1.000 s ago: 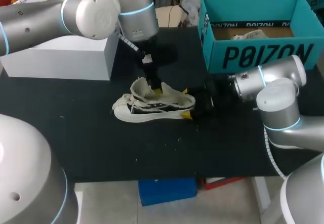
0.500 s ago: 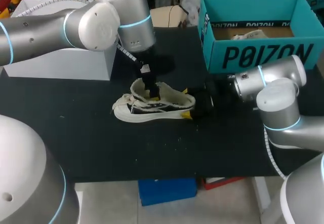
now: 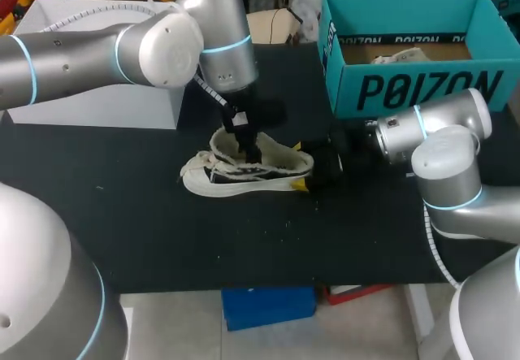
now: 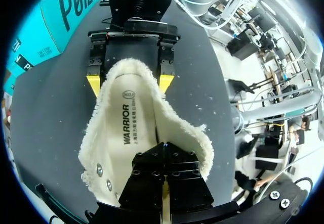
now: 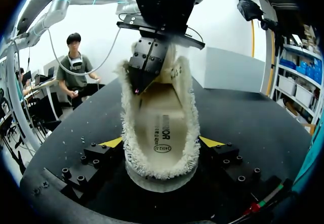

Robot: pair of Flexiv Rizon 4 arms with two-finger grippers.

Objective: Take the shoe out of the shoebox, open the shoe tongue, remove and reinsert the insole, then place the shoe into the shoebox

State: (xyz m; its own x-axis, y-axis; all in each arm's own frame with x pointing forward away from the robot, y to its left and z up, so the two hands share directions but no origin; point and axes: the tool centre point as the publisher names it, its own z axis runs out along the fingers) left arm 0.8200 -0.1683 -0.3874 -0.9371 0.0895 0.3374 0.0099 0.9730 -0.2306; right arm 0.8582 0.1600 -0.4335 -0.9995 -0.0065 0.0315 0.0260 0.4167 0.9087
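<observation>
A cream, fleece-lined shoe (image 3: pixel 244 173) lies on the black table, toe to the left. My right gripper (image 3: pixel 299 165) has a yellow tip on each side of the heel and is shut on the shoe (image 5: pixel 159 133). The printed insole (image 4: pixel 129 128) lies flat inside. From above, my left gripper (image 3: pixel 248 145) points down into the opening near the tongue. Its fingers (image 4: pixel 163 198) are shut with nothing visibly between them. In the right wrist view the left gripper (image 5: pixel 137 88) hangs just over the front of the insole (image 5: pixel 159 118). The teal shoebox (image 3: pixel 422 84) stands open at the back right.
A white box (image 3: pixel 97 92) sits at the back left under my left arm. Crumpled paper (image 3: pixel 402 54) lies inside the shoebox. Bare black table (image 3: pixel 244 238) stretches in front of the shoe to the front edge.
My left arm has lowered its shut gripper into the shoe's opening. The shoe and my right gripper have stayed put.
</observation>
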